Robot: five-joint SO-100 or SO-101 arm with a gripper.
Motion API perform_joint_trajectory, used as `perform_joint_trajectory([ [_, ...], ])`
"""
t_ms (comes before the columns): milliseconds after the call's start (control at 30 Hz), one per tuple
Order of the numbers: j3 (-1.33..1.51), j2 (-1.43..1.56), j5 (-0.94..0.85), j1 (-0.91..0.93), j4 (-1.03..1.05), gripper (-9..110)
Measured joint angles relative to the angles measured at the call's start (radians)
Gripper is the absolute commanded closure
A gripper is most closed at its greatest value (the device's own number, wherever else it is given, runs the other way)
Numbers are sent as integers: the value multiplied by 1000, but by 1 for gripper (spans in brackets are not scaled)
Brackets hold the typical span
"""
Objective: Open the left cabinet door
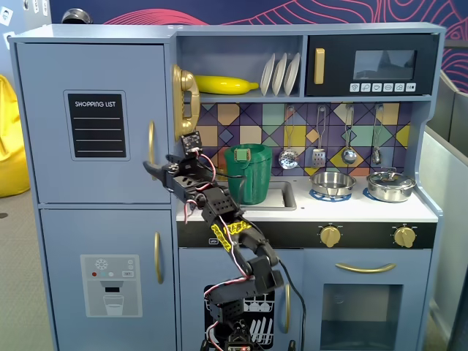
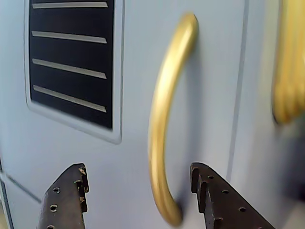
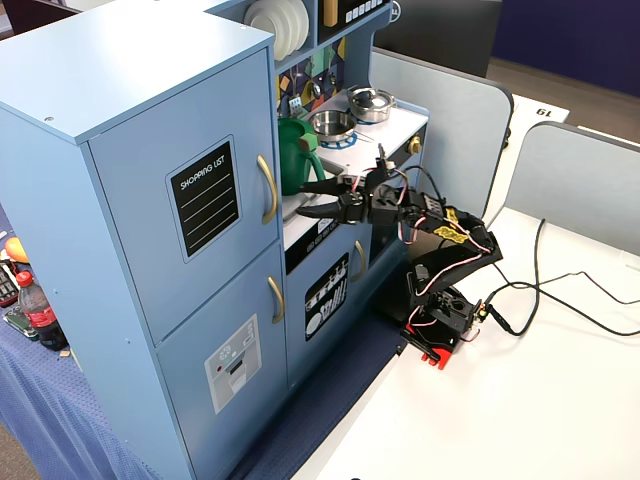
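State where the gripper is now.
In the wrist view the open gripper faces the left cabinet door, its fingers either side of the gold handle's lower end.

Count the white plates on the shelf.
3: the plates stand on edge side by side on the upper shelf, right of the banana, left of the microwave. None seem hidden.

The black arm (image 3: 440, 240) rises from its red-footed base (image 3: 430, 352), folds at the elbow and reaches out level, its wrist pointing leftward in both fixed views. The gripper (image 3: 305, 198) stands part open, its two dark fingers (image 3: 322, 186) tapering to points with clear space between them. In the wrist view the gripper (image 2: 138, 179) enters from the bottom edge, one perforated finger at each side, well apart, holding nothing. In a fixed view the gripper (image 1: 149, 171) shows at the arm's far-left end.
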Motion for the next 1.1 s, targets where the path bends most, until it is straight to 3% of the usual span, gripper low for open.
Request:
perform_joint_trajectory([
  [533, -41, -209, 2, -69, -229, 81],
  [867, 44, -60, -61, -272, -156, 83],
  [1100, 133, 210, -29, -241, 43, 85],
])
